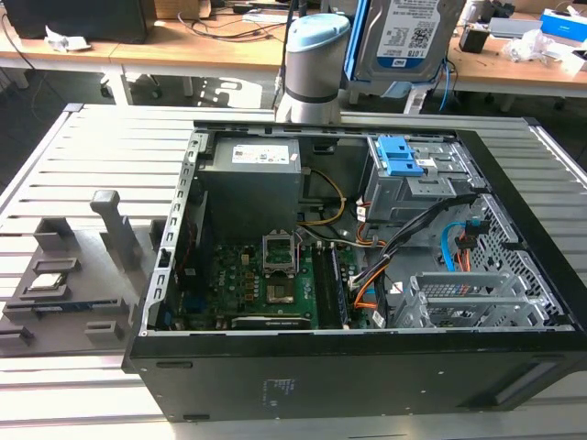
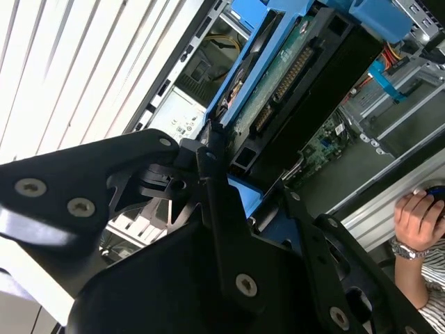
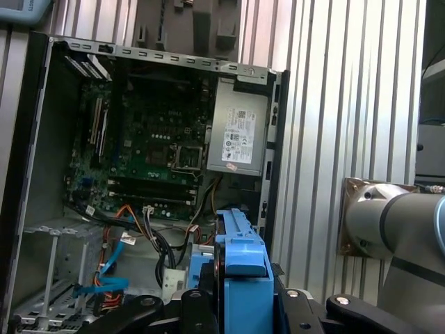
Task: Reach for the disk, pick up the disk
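Black linkage bars of the gripper [image 2: 247,170] crowd the second wrist view, and its two fingers are clamped on the disk [image 2: 306,76], one against each long side. The drive shows edge-on there: green circuit board, a dark connector strip, and the blue bracket [image 2: 254,14] running along one flank. In the first wrist view that bracket stands upright between the finger bases.

In the exterior view the disk hangs in the air above the far edge of the computer case [image 1: 348,376], label toward the camera. It is just beside the arm [image 1: 312,55] with its grey and pale blue joint, and touches nothing below.

The case lies on its side with its cover off, on the slatted metal table [image 1: 55,165], taking up the middle and the exterior view's right. Inside it, the power supply [image 1: 252,174] sits at the far edge and the motherboard [image 1: 266,284] fills the floor toward the near edge. The drive cage [image 1: 404,160], with blue latches, stands in the far corner on the exterior view's right, and orange and blue cables trail between them.

Along the table's edge at the exterior view's left lies a grey fixture plate [image 1: 83,275], with a small square silver chip [image 1: 46,282] seated in one pocket.

A person's hand [image 2: 417,216], with a wristwatch [image 2: 407,250], appears beyond the table in the second wrist view.
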Robot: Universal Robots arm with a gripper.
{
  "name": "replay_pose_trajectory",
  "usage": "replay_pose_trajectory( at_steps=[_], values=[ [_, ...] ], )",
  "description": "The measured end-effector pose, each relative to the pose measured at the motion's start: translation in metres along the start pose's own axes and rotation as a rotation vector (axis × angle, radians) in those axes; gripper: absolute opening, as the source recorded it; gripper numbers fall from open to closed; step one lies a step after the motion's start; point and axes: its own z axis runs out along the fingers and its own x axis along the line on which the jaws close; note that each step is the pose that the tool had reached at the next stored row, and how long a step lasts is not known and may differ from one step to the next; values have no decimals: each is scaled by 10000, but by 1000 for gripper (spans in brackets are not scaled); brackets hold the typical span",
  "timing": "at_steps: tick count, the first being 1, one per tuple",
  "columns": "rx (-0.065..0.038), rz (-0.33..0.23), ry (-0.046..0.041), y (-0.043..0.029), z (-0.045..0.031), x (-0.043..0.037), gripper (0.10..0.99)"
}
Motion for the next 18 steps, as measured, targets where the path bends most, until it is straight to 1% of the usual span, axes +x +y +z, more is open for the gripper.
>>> replay_pose_trajectory(
  at_steps=[8,12,14,16,18],
  values=[
    [0,-1,-1,-148,3,14,365],
    [1,-1,-1,-210,4,20,365],
    [0,-1,-1,-261,4,26,365],
    [0,0,-1,-293,3,29,365],
    [0,-1,0,-341,3,34,365]
  ],
)
